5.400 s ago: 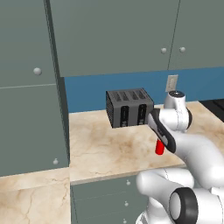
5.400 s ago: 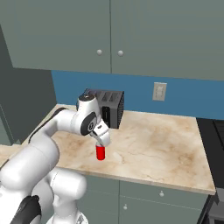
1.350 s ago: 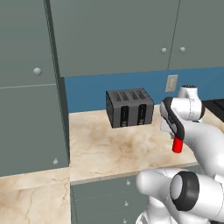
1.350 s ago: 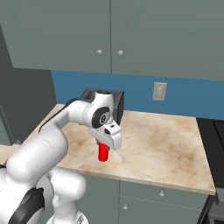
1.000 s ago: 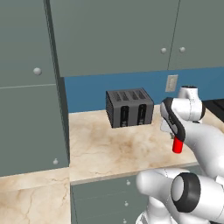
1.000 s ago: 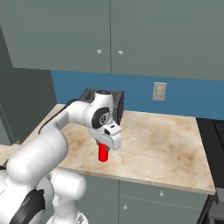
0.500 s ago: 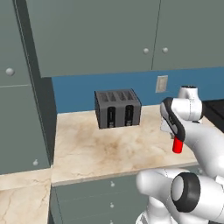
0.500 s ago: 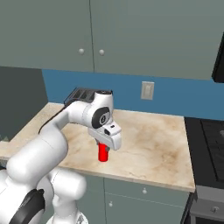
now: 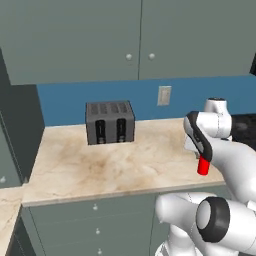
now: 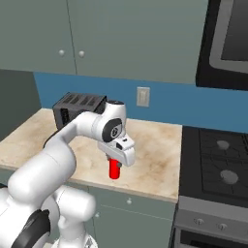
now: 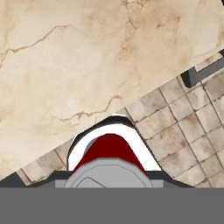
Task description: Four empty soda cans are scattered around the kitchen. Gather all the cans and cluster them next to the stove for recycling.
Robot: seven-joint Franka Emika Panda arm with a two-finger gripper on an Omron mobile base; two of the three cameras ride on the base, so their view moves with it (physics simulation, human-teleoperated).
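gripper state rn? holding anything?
Gripper: closed on the red soda can, held upright above the counter's front edge.

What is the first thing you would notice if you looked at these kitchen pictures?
The big white robot arm stands out first, with a small red soda can shut in its pincer above the front edge of the beige marble counter. Next comes the dark grey boxy toaster at the back of that counter by the blue wall, and the black gas stove just to the right.
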